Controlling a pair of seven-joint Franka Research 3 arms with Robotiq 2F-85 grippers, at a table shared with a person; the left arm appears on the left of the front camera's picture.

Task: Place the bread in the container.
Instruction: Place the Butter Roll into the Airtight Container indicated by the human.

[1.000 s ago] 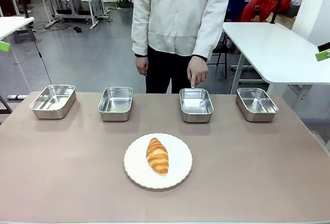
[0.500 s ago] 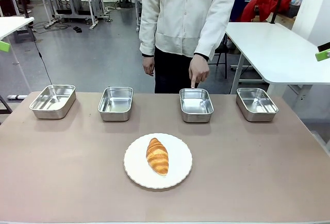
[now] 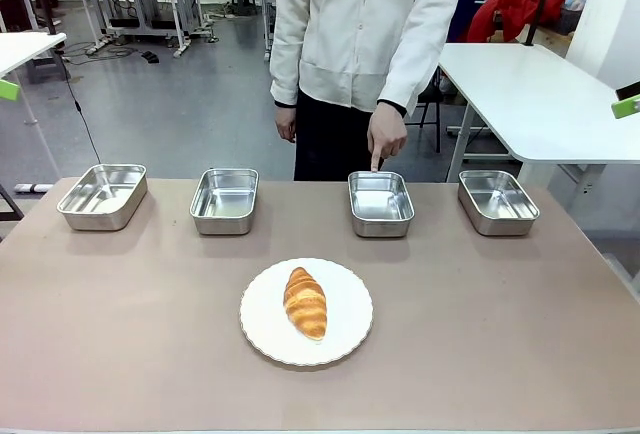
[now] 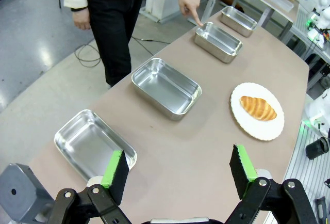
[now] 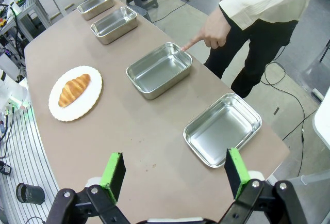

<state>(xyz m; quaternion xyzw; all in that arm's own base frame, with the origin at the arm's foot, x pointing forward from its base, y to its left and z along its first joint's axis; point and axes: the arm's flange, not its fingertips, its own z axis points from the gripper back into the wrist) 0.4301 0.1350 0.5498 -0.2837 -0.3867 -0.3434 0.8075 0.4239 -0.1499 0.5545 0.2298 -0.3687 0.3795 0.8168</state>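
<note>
The bread (image 3: 305, 302) is a golden-brown croissant lying on a round white plate (image 3: 345, 339) near the table's front middle; it also appears as the bread (image 4: 258, 108) and the bread (image 5: 74, 90) in the wrist views. A person's hand (image 3: 385, 134) points a finger down at the far rim of the container (image 3: 380, 201), the third steel pan from the left, seen too as the container (image 4: 218, 41) and the container (image 5: 159, 69). My left gripper (image 4: 178, 170) hangs open high above the table's left end. My right gripper (image 5: 175, 173) hangs open above the right end. Both hold nothing.
Three more steel pans stand in the same row: far left (image 3: 103, 195), second from left (image 3: 224, 199) and far right (image 3: 497, 201). A white table (image 3: 540, 104) stands behind at the right. The person stands at the far edge.
The person's body has shifted slightly to the right; the pointing finger stays at the third pan. Croissant, plate and pans have not moved.
</note>
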